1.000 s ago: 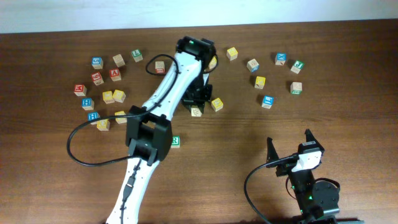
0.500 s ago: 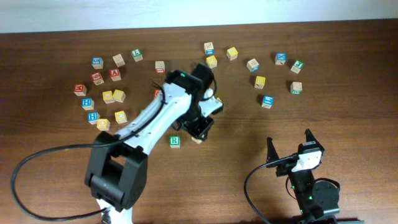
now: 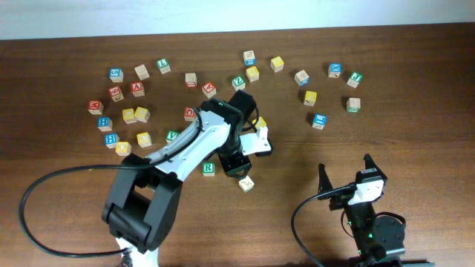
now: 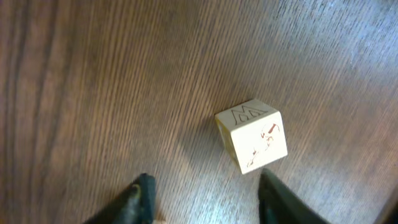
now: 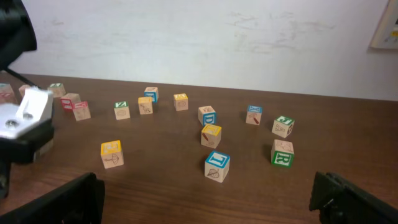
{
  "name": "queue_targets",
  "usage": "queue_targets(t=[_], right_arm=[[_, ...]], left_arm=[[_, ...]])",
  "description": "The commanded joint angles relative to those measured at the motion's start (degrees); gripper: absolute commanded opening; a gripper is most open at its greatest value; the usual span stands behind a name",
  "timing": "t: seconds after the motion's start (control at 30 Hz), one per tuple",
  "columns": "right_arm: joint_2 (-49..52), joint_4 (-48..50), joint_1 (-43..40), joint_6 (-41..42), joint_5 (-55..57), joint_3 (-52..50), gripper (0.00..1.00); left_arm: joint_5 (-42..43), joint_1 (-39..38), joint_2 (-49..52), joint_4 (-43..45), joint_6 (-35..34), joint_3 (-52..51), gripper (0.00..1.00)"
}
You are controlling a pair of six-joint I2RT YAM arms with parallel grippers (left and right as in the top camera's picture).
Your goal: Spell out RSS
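Wood-brown table nearest the robot holds the parked right fingers, spread and empty. Farther on, a pale letter cube lies free beyond the parted left fingers, right of the green R cube, seemingly placed to follow it in RSS; yellow cubes wait behind.

Overhead straight down on the table; left wrist close above it; right wrist low, level.

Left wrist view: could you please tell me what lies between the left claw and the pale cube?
Only bare table separates the left claw from the pale cube, as the left wrist view shows.
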Motion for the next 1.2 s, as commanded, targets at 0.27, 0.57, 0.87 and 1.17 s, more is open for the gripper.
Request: queue_targets(t=[0.27, 0.57, 0.87, 1.17], right_arm=[[-0.4, -0.3, -0.4, 0.2, 0.2, -0.3, 0.98], [-0.4, 30.3, -0.4, 23.2, -30.4, -0.1, 0.98], [42.2, -31.1, -0.3, 4.7, -23.4, 57.8, 0.98], [93.1, -49.3, 17.9, 13.6, -46.6, 73.9, 0.73]], left_arm=[[-0.4, 22.9, -4.9, -17.9, -42.1, 30.8, 0.99], [-0.2, 43.4, -4.9, -17.1, -48.3, 30.7, 0.99], [-0.2, 43.4, -4.9, -17.1, -48.3, 30.7, 0.99], [-0.2, 43.4, -4.9, -17.2, -48.3, 30.7, 0.99]])
